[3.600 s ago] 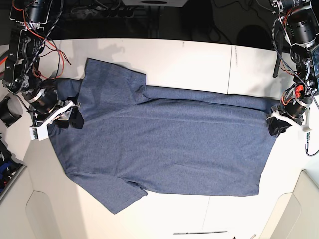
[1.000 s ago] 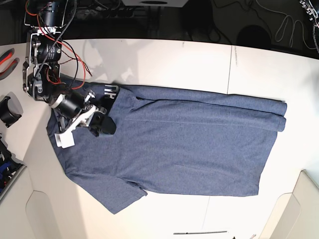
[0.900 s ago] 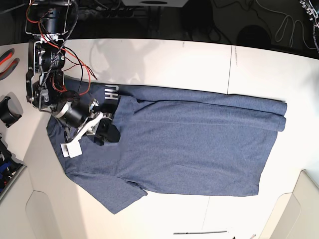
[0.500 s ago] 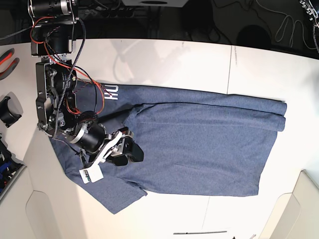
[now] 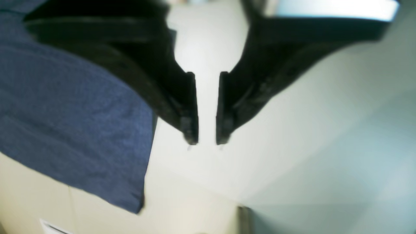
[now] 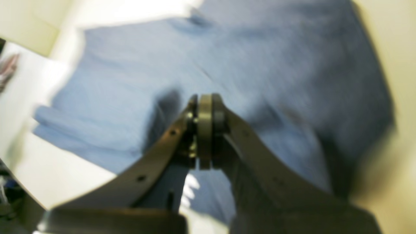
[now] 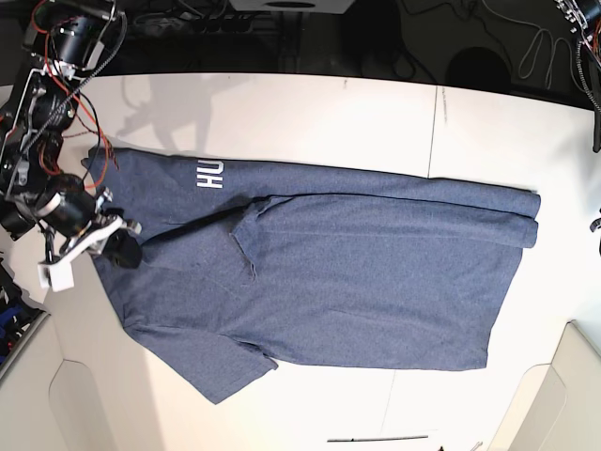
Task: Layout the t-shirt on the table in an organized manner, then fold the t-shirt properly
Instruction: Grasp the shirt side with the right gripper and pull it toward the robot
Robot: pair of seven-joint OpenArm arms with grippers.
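Broad white tabletop (image 7: 357,113) with thin dark seams carries the wrinkled slate-blue t-shirt (image 7: 357,272), spread just right of the right gripper (image 7: 120,252), whose jaws are pressed together, empty. Left gripper (image 5: 206,140) hovers beside the shirt's hem, jaws slightly parted, holding nothing.

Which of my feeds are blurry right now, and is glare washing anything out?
Right wrist: heavily smeared; the right gripper and t-shirt look soft, with a bright washed-out patch along the top. Left wrist: the left gripper is out of focus up close, shirt weave clearer. Base: sharp, arm shadows on the table, no strong glare.
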